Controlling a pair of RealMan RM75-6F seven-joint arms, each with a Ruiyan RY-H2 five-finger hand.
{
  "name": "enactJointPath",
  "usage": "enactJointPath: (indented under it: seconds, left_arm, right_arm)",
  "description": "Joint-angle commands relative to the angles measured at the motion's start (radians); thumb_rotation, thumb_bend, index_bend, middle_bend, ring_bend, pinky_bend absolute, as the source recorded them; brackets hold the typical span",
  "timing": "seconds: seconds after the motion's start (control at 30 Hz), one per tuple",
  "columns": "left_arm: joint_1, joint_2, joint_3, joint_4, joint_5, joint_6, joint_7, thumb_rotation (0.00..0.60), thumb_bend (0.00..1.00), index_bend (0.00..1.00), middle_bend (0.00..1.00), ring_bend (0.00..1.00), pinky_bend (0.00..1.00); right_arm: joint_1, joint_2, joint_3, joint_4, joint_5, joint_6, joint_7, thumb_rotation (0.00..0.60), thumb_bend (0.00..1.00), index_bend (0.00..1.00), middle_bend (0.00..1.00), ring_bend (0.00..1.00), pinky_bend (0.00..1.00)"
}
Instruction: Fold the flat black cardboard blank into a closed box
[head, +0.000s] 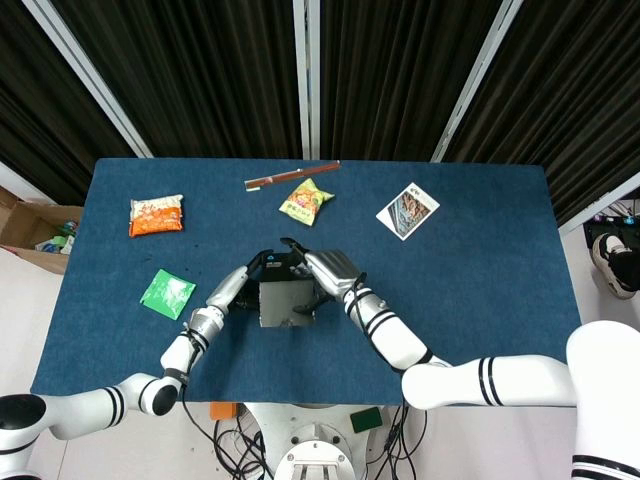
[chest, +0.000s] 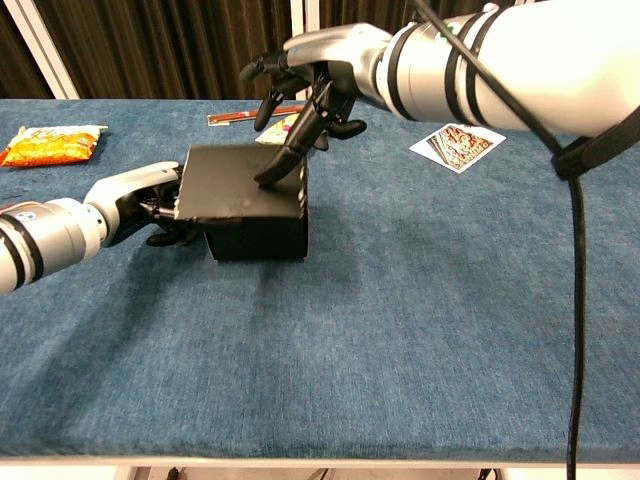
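The black cardboard box (chest: 250, 200) stands on the blue table (chest: 420, 320) with its lid folded down flat on top. In the head view the black box (head: 287, 303) sits near the table's front middle. My left hand (chest: 150, 205) grips the box's left wall, fingers curled against it. My right hand (chest: 310, 80) hovers over the box from the back right, fingers spread, with its fingertips (chest: 272, 172) pressing on the lid. From above, the left hand (head: 248, 284) and right hand (head: 326, 270) flank the box's far corners.
An orange snack packet (head: 156, 215) and a green packet (head: 167, 293) lie at the left. A yellow-green snack bag (head: 306, 202) and a brown strip (head: 290, 176) lie behind the box. A picture card (head: 407, 211) lies at the back right.
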Motion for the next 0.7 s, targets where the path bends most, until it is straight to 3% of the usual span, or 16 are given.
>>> enactJointPath:
  seconds: [0.03,0.33,0.7]
  left_arm:
    - [0.013,0.007,0.01,-0.006,0.016,0.017,0.026,0.391,0.0,0.0,0.06,0.69,0.93]
    - [0.028,0.076,0.061,-0.055,0.065,0.012,0.141,0.364,0.0,0.0,0.0,0.66,0.93]
    - [0.05,0.179,0.102,-0.153,0.066,0.027,0.309,0.396,0.0,0.0,0.0,0.64,0.91]
  right_arm:
    - [0.007,-0.011,-0.003,0.0,0.014,0.009,-0.01,0.6,0.0,0.0,0.25,0.73,1.0]
    - [0.0,-0.032,-0.012,0.008,0.009,0.032,-0.019,0.6,0.0,0.0,0.25,0.73,1.0]
    - [-0.014,-0.044,-0.011,0.003,-0.018,0.051,-0.025,0.6,0.0,0.01,0.25,0.73,1.0]
